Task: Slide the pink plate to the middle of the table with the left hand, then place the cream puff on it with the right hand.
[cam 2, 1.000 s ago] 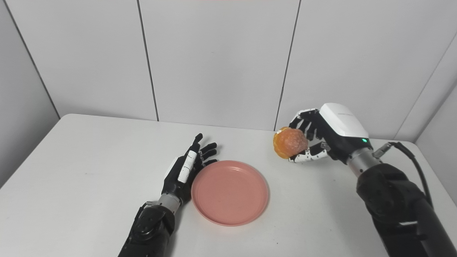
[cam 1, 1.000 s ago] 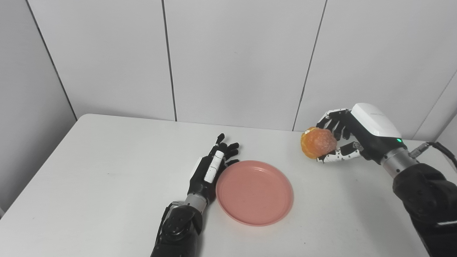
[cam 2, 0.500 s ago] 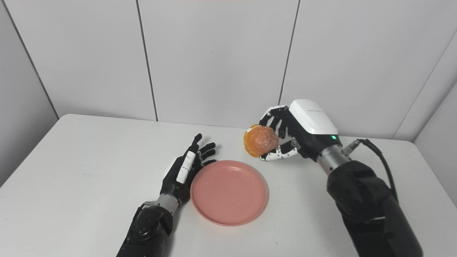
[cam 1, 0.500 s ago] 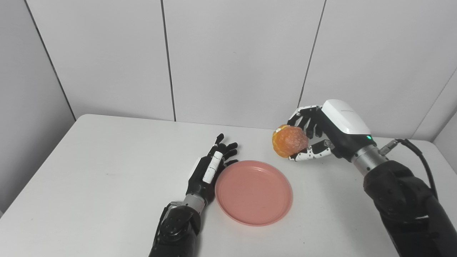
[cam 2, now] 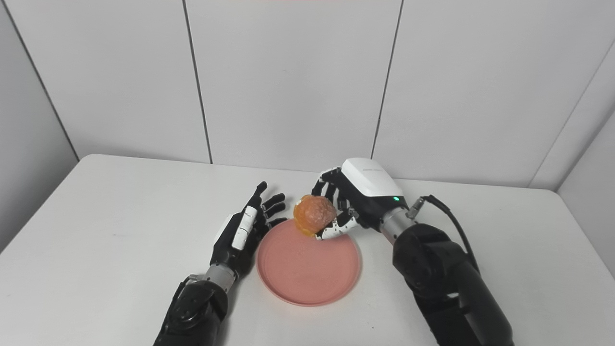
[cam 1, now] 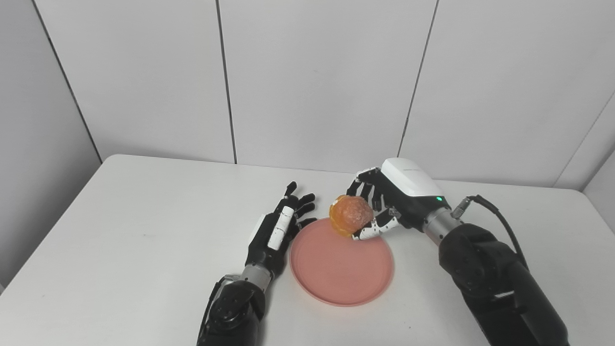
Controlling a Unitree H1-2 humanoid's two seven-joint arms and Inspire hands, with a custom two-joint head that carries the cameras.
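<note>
White wall panels stand behind a white counter. A pink plate lies flat near the middle of the counter. The left hand rests just beside the plate's left rim, fingers spread and straight, holding nothing; whether it touches the rim cannot be told. It sits almost where it was a second ago.

The right hand has its fingers curled around a cream puff, golden-orange and rough-skinned, with the thumb underneath. A second ago this hand held the puff out over the right side of the counter, well apart from the plate. Half a second ago it was nearer, just off the plate's far right edge. Now hand and puff are over the far part of the plate, lower than before. Whether the puff touches the plate cannot be told.
</note>
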